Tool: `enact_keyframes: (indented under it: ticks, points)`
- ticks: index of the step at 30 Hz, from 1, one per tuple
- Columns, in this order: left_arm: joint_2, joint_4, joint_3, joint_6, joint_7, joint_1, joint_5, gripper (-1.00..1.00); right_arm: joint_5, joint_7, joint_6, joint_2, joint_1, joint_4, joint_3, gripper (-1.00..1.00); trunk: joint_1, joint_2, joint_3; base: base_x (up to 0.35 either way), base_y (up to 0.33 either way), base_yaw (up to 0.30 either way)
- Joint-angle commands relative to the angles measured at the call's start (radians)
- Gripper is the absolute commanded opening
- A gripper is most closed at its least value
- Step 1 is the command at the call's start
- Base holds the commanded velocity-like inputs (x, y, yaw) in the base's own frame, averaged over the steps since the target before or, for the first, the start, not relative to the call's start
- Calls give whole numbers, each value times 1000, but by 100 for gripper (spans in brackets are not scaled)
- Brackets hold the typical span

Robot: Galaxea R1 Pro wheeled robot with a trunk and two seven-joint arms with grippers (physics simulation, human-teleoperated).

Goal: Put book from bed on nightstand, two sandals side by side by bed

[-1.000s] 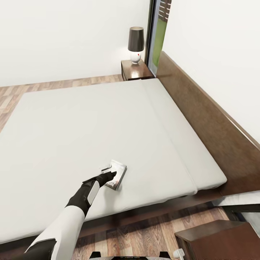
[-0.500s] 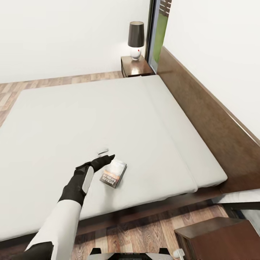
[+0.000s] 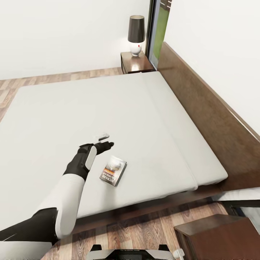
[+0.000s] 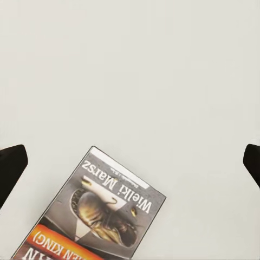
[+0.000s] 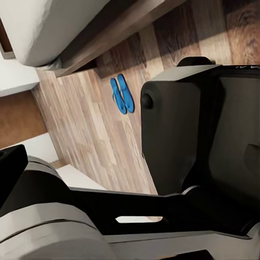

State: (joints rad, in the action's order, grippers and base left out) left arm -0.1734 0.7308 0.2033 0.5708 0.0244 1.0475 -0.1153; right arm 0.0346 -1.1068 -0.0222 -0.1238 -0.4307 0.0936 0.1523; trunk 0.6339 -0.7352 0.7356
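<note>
Left tool (image 3: 103, 141): lifted off the cover since a second ago, now hovering just beyond the thin dark paperback book with orange band (image 3: 113, 170), fingers spread wide and empty; a re-approach looks needed. Book: flat on the light-grey mattress of the low dark-framed bed (image 3: 54, 108), near its front edge, ungrasped. Dark reddish-brown nightstand (image 3: 216, 236): close at lower right. Second nightstand (image 3: 134, 66), under a black-shaded lamp (image 3: 136, 35): far corner. Bright-blue sandals (image 5: 122, 95): paired on the plank floor beside the bed. Right tool: state cannot be told.
</note>
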Motion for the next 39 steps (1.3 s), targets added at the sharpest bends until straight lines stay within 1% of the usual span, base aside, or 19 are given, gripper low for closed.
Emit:
enact_keyframes:
  ticks: [1, 7, 19, 39]
  points:
    - [-1, -7, 4, 1, 5, 3, -10, 100, 4, -4, -2, 0, 0, 0, 6, 100, 0, -1, 2, 0, 0, 0]
    - [-1, -30, 3, -6, 5, 7, -9, 100, 4, -4, -2, 1, 0, 0, 6, 100, 0, -1, 12, 0, 0, 0]
    - [-1, -27, 0, -5, -12, 8, -10, 100, 4, -4, -2, 1, 0, 0, 6, 100, 0, -1, 31, 0, 0, 0]
    - [-1, -27, 0, -5, -14, 8, -11, 100, 4, -5, -2, 1, 0, 0, 6, 100, 0, -1, 62, 0, 0, 0]
